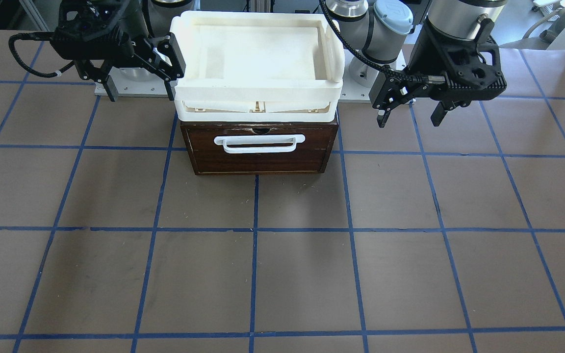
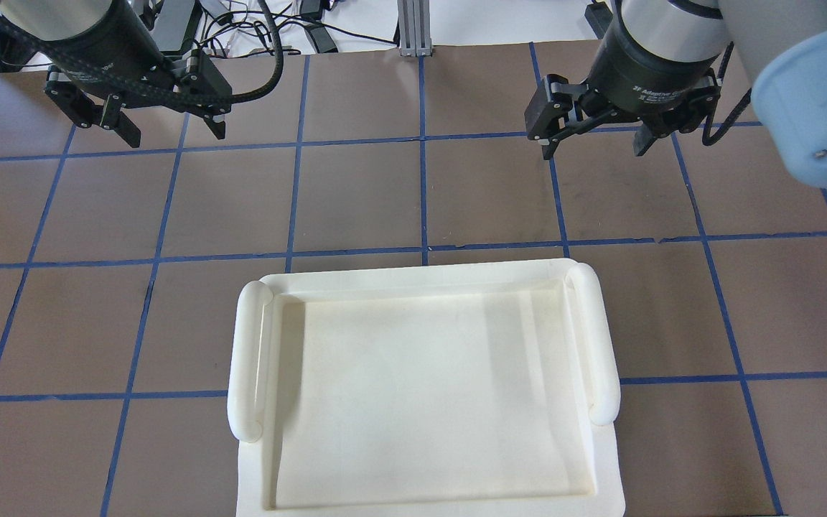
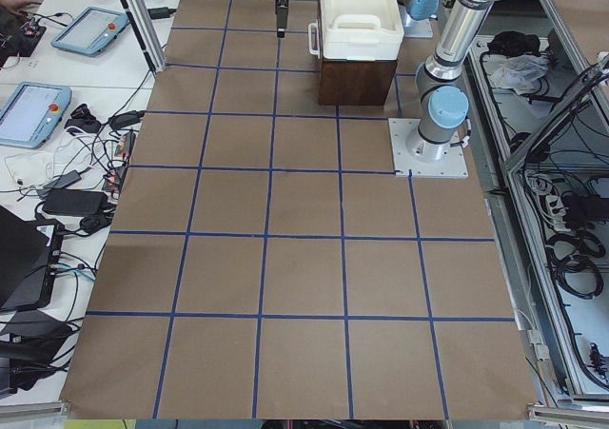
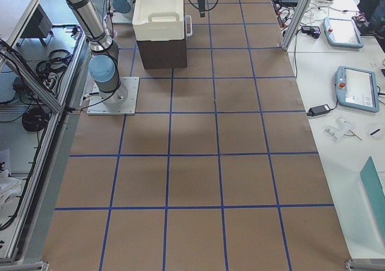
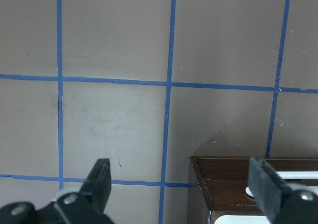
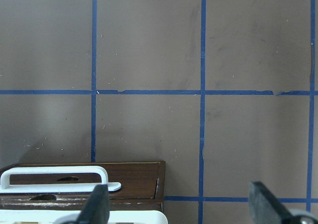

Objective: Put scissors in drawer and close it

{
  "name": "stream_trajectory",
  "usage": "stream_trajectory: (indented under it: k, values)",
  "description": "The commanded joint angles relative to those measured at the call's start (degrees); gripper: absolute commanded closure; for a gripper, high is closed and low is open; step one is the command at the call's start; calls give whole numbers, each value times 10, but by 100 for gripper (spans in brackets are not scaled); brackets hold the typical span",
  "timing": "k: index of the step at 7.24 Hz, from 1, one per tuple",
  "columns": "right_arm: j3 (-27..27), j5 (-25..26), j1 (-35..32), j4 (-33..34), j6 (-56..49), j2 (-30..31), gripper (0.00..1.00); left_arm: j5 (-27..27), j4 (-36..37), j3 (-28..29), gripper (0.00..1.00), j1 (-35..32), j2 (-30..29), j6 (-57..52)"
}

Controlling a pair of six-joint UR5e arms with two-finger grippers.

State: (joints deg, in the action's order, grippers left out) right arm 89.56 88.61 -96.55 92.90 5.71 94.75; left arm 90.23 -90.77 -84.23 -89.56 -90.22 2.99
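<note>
The drawer (image 1: 260, 159) has a dark brown wood front and a white bar handle (image 1: 259, 143). It looks shut, with its front flush with the box. The scissors show in no view. My left gripper (image 1: 410, 119) is open and empty, hanging above the table beside the drawer; it also shows in the overhead view (image 2: 171, 131). My right gripper (image 1: 141, 93) is open and empty on the drawer's other side, and also shows overhead (image 2: 594, 146). The left wrist view (image 5: 183, 184) shows a corner of the drawer front (image 5: 233, 179). The right wrist view (image 6: 180, 203) shows the drawer front (image 6: 134, 177) and the handle.
A white plastic tray (image 1: 258, 95) sits on top of the drawer box, and its inside shows nothing in it in the overhead view (image 2: 248, 359). The brown table with blue grid lines (image 1: 282, 245) stretches in front. The arm bases stand behind the box.
</note>
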Motion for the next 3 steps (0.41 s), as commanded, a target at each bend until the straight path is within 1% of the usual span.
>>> stream_trajectory:
  k: [1, 3]
  values:
    - [0, 2, 0, -1, 0, 1, 0, 0, -1, 0, 0, 1, -4, -1]
    - [0, 1, 0, 0, 0, 0, 0, 1, -2, -1, 0, 0, -3, -1]
